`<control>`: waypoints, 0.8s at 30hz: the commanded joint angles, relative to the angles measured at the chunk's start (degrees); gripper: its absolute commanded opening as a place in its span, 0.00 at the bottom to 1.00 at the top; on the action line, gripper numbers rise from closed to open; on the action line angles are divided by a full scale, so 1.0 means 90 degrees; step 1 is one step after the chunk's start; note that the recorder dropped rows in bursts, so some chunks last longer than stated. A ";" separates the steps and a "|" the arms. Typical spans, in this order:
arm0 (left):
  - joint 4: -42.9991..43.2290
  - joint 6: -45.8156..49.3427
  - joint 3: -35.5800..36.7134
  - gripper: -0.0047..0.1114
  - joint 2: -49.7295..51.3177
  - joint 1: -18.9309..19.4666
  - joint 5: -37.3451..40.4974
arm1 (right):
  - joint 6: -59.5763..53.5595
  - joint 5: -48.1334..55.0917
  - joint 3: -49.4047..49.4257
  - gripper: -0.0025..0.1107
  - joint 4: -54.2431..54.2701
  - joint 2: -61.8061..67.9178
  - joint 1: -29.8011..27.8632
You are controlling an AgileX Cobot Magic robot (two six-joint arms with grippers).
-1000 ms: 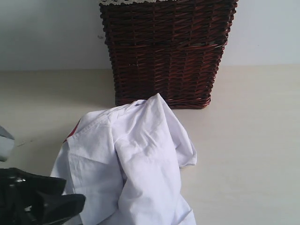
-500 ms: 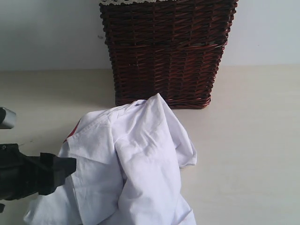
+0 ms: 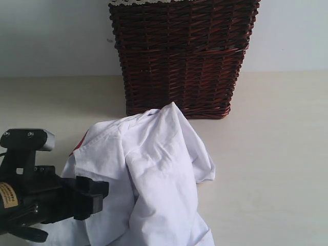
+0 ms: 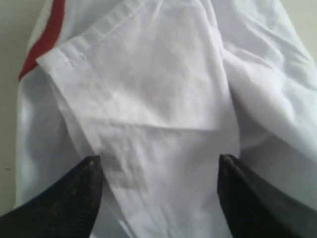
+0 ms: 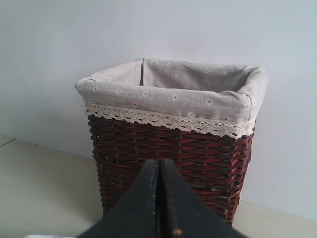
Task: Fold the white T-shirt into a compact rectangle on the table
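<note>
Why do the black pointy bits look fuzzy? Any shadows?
Exterior view: a bit hazy, the white T-shirt glares pale, and a faint shadow lies on the table left of the basket. Left wrist view: the left fingers blur up close; the shirt's hem is sharper. Right wrist view: the right fingers blur, the basket's lace is clearer.

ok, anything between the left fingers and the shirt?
Nothing visible. The left fingers stand open right over a fold of the shirt, only cloth showing between them. The basket sits beyond the shirt, out of the way.
</note>
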 commanded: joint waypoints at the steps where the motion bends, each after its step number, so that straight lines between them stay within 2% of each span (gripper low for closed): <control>1: 0.0053 -0.0056 -0.0202 0.59 0.0418 0.0153 -0.0187 | -0.0038 0.0017 -0.0027 0.02 0.0028 -0.0010 0.0000; 9: 0.0081 0.0076 -0.0215 0.59 0.0444 0.0600 0.0094 | -0.0038 0.0017 -0.0027 0.02 0.0028 -0.0010 0.0000; 13: 0.0426 -0.0293 -0.0215 0.58 0.0447 0.0506 0.0002 | -0.0038 0.0017 -0.0027 0.02 0.0028 -0.0010 0.0000; 16: 0.1057 -0.0919 -0.0215 0.45 0.0447 0.0258 -0.0143 | -0.0038 0.0017 -0.0027 0.02 0.0012 -0.0010 0.0000; 21: 0.1536 -0.1062 -0.0215 0.04 0.0447 -0.0047 -0.0373 | -0.0038 0.0067 -0.0027 0.02 0.0012 -0.0010 0.0000; 24: 0.1563 -0.0762 -0.0215 0.04 0.0447 -0.0047 -0.0206 | -0.0038 0.0163 -0.0027 0.02 0.0012 -0.0010 0.0000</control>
